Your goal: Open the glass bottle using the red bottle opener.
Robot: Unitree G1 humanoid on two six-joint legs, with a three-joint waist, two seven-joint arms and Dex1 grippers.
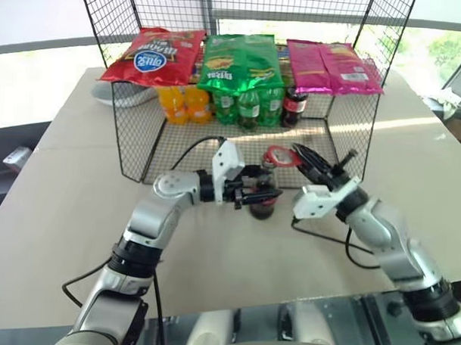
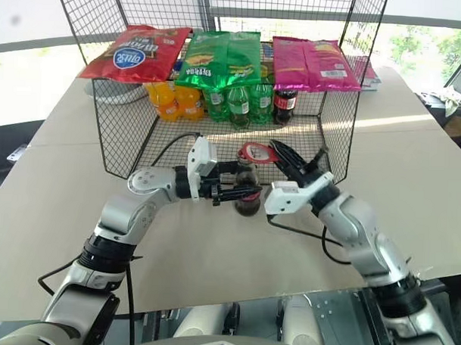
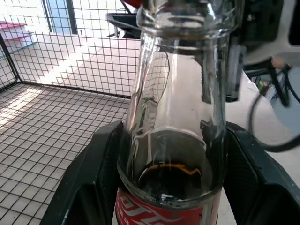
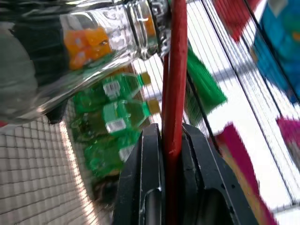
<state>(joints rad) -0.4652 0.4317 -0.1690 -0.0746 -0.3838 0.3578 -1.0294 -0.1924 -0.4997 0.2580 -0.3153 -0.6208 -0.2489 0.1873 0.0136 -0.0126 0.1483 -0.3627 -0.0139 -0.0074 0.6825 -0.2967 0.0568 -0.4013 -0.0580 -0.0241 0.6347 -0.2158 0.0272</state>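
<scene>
Left wrist view: left tool (image 1: 261, 195) clamped the small contoured glass cola bottle (image 3: 173, 140) upright on the counter (image 1: 70, 205). Right tool (image 1: 303, 156) pinched the flat red ring-headed bottle opener (image 1: 278, 156) by its handle.

Two head cameras look forward and down over the bench (image 1: 55, 204) from farther back, while each wrist camera sits very close, and all share the glass bottle (image 1: 262, 200) by the wire cage (image 1: 140, 150).
</scene>
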